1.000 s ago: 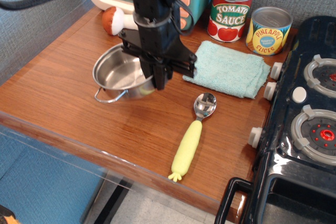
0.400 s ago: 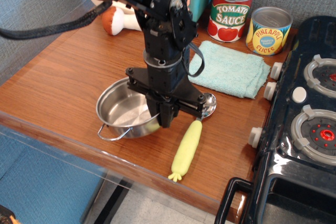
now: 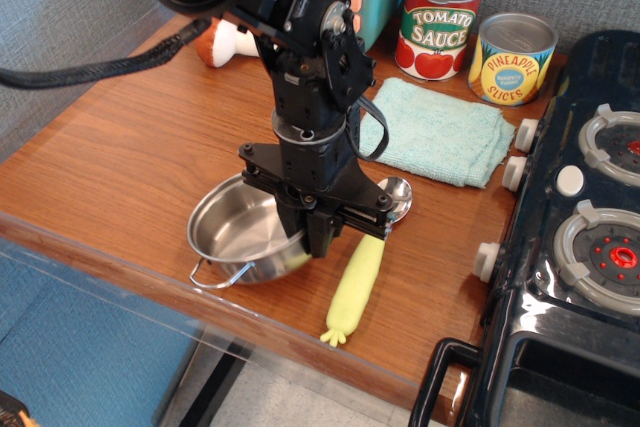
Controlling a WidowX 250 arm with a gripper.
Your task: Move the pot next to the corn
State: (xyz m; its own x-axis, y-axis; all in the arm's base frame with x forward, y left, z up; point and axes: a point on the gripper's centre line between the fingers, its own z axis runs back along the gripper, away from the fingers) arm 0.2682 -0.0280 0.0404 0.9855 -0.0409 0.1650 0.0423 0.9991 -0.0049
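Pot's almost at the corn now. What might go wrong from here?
1. The pot sits close to the table's front edge, its handle nearest; more forward drift might tip it off.
2. The gripper hangs right beside the corn; further sideways travel may knock it away.

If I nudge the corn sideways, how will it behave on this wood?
The corn is a spoon's rounded handle lying flat, so it would likely slide rather than roll. It looks like light plastic, so a small touch from the pot or gripper may shift it. The table edge is near.
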